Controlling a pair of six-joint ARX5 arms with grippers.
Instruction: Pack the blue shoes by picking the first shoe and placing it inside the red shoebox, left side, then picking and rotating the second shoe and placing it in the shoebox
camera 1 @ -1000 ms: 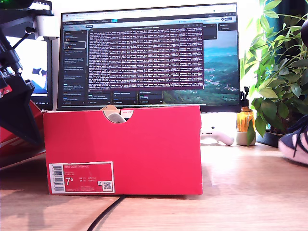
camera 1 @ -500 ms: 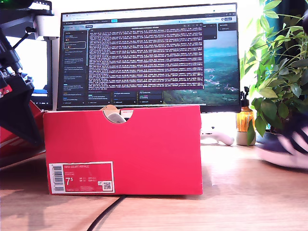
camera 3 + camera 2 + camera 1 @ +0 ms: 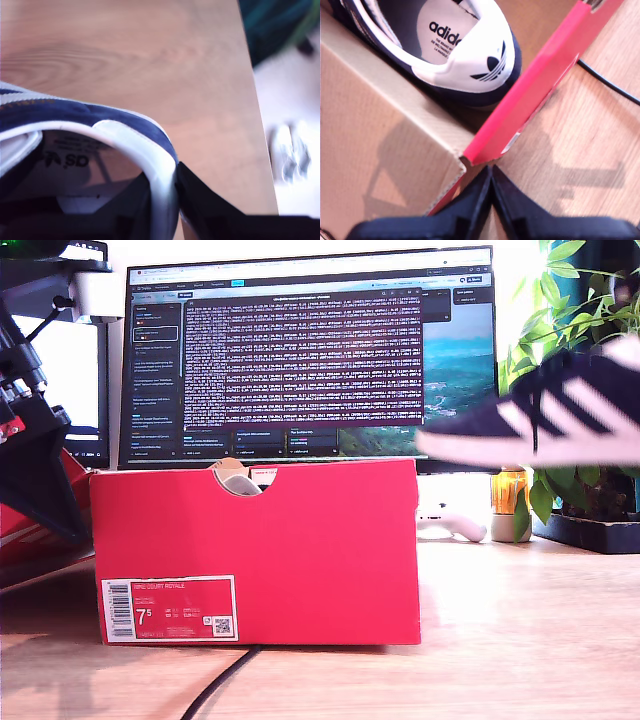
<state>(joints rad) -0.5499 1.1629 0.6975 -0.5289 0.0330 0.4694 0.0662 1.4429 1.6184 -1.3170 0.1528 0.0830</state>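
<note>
Suede second shoe (image 3: 540, 420) is up in the air at about 2 o'clock from the red shoebox (image 3: 300, 540), my second gripper (image 3: 172, 200) pinching its soft-ish heel collar, looks light, while my first gripper (image 3: 490, 195) sits shut and empty over the box corner.

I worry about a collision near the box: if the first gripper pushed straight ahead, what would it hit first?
Probably the red cardboard shoebox: its corner sits just ahead of my first gripper's closed fingertips, though depth is unclear.

The shoebox (image 3: 255, 550) label (image 3: 168, 609) reads "7.5"; the shoe (image 3: 465, 47) insole says "adidas".
</note>
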